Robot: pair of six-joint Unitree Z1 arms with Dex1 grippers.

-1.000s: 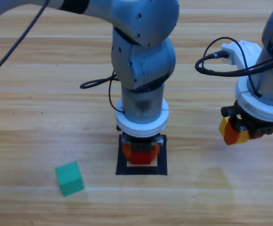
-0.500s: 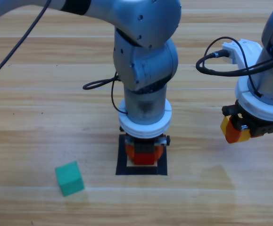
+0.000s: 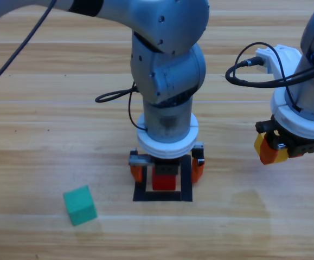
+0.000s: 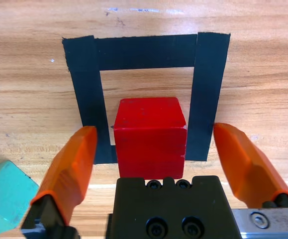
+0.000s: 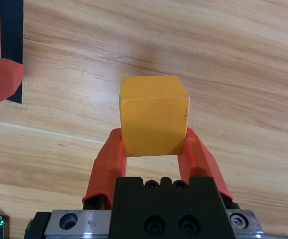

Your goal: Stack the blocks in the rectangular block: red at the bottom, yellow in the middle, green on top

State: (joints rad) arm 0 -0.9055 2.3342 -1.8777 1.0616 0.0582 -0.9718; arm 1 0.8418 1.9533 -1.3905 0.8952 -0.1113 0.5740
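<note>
Over the black tape square (image 3: 186, 179) at the table's middle, my left gripper (image 3: 167, 169) hangs with its orange jaws spread wide, one on each side of the red cube (image 3: 165, 181) and touching nothing. From above, my own grey arm hides most of that cube; my left wrist camera shows it whole (image 4: 150, 137), matte and sharp-edged, sitting on bare wood inside the tape outline (image 4: 205, 89) toward the strip nearest my gripper (image 4: 156, 154), with clear gaps to both jaws. That same view catches a corner of the teal-green cube (image 4: 4, 201) at its lower left, which the high view places alone on the wooden table (image 3: 48, 135), well left of the square (image 3: 80, 205). Off to the right, my right gripper (image 3: 273, 150) is raised above the wood, clamped on the yellow cube (image 5: 153, 115), its jaws pressing the cube's two opposite sides.
</note>
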